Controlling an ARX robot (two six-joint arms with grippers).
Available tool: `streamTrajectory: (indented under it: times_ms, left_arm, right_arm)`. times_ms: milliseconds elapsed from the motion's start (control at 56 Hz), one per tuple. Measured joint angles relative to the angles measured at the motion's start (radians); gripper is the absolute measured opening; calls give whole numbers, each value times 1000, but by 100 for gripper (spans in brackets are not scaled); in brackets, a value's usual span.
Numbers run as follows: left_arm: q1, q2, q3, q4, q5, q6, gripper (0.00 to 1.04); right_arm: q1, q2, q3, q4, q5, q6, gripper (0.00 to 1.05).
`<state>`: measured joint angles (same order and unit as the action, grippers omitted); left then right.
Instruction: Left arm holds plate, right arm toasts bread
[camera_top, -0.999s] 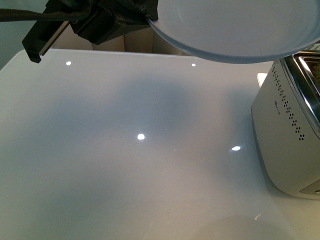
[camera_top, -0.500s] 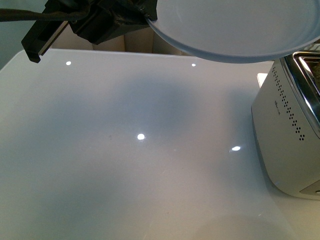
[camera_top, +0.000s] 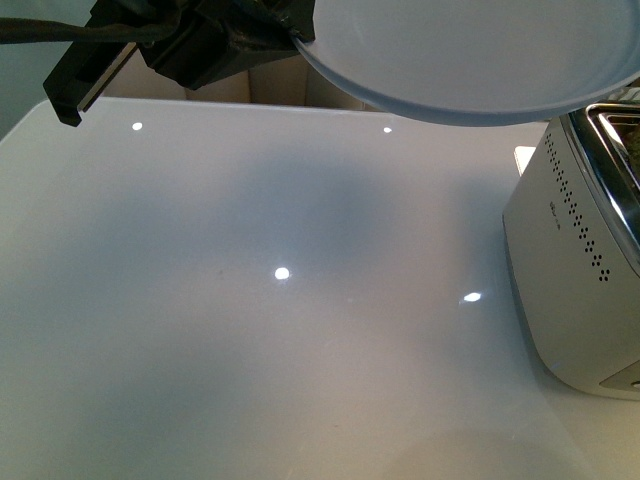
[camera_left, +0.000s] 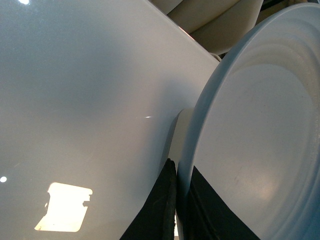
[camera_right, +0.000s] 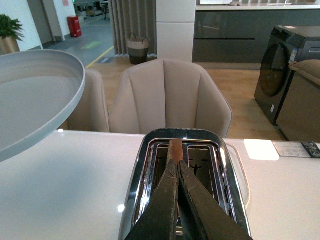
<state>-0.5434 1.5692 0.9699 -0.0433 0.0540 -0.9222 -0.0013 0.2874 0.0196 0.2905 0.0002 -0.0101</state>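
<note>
My left gripper (camera_top: 292, 35), black and wrapped in a crinkled cover, is shut on the rim of the pale blue-white plate (camera_top: 470, 60) and holds it in the air above the table's back right. In the left wrist view the two dark fingers (camera_left: 167, 200) pinch the plate's (camera_left: 250, 140) edge. My right gripper (camera_right: 176, 167) is shut on nothing; only the tan crust edge of the bread shows beyond the fingertips, right above the slots of the toaster (camera_right: 145, 155). The plate (camera_right: 30, 95) also shows in the right wrist view. The right gripper is out of the front view.
The white toaster (camera_top: 575, 270) with a chrome top stands at the table's right edge. The glossy white table (camera_top: 260, 300) spreads in front. Beige chairs (camera_right: 167, 95) stand behind the table.
</note>
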Motion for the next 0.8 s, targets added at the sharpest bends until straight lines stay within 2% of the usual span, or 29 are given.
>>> streamTrajectory:
  times_ms: [464,589,803]
  left_arm:
    - [0,0,0,0,0,0,3]
    - [0,0,0,0,1,0,3]
    - [0,-1,0,0,1,0,3]
  right_arm:
    - [0,-109,0,-111,0,0,2]
    - [0,-244,0,-275,1,0,2]
    - [0,-280,0,-289,1,0,2]
